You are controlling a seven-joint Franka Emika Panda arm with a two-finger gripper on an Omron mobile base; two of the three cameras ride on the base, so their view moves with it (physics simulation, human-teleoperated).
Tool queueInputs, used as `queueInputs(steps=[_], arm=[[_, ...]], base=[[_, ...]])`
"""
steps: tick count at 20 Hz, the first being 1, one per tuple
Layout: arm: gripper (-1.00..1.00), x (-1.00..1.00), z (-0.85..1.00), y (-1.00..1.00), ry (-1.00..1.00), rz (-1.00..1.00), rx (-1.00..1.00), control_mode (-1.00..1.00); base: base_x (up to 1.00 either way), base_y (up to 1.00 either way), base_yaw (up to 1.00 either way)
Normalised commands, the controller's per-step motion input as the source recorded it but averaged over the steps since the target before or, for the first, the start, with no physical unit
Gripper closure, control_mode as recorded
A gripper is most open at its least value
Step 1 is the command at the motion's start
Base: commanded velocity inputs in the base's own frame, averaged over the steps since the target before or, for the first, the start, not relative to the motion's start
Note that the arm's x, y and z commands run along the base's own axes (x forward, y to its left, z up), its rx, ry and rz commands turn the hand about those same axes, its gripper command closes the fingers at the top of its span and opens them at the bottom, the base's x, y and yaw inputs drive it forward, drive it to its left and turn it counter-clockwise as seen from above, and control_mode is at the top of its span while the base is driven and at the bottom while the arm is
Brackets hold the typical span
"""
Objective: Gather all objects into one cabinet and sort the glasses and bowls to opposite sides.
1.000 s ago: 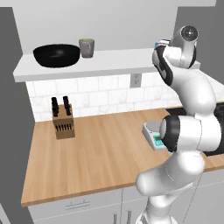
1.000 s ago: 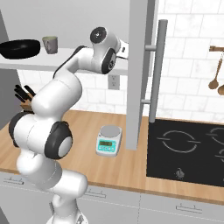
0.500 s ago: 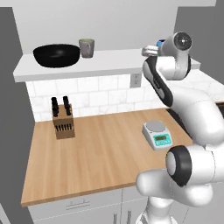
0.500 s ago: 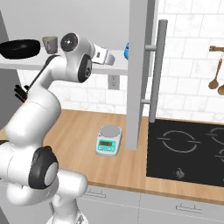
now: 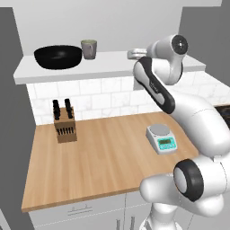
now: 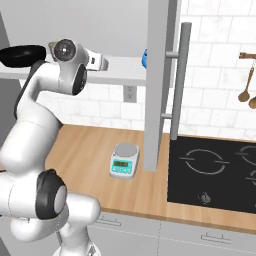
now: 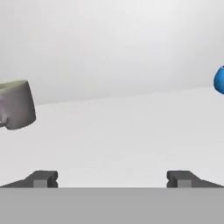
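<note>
Bowl (image 5: 58,56), black and wide, sits on the cabinet (image 5: 112,67) floor board at the left, with the grey-beige cup (image 5: 89,49) just beside it. A blue bowl (image 6: 144,58) stands far right. The end effector (image 7: 112,179) hovers between cup and blue bowl, fingers spread wide and empty.

- A rendered home kitchen, built around a long wooden counter (image 5: 103,161).
- A knife block (image 5: 64,122) stands at the counter's back left; a kitchen scale (image 5: 161,137) sits toward its right.
- White tiles (image 5: 103,96) cover the wall behind it.
- A black hob (image 6: 215,172) lies right of the counter, wooden spoons (image 6: 246,80) hanging above.
- Drawer fronts (image 5: 81,210) run below it.
</note>
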Motion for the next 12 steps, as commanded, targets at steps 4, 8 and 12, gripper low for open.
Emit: queueInputs(steps=[4,8,12], arm=[[-1.00,-0.04,0.58,0.63,0.00,0.11,0.00,-1.00],[-1.00,-0.30,0.34,0.66,-0.03,0.01,-0.08,-1.00],[-1.00,-0.42,0.00,0.74,-0.02,0.00,-0.13,-1.00]], base=[[0.00,0.00,0.00],[0.00,0.00,0.00],[0.00,0.00,0.00]])
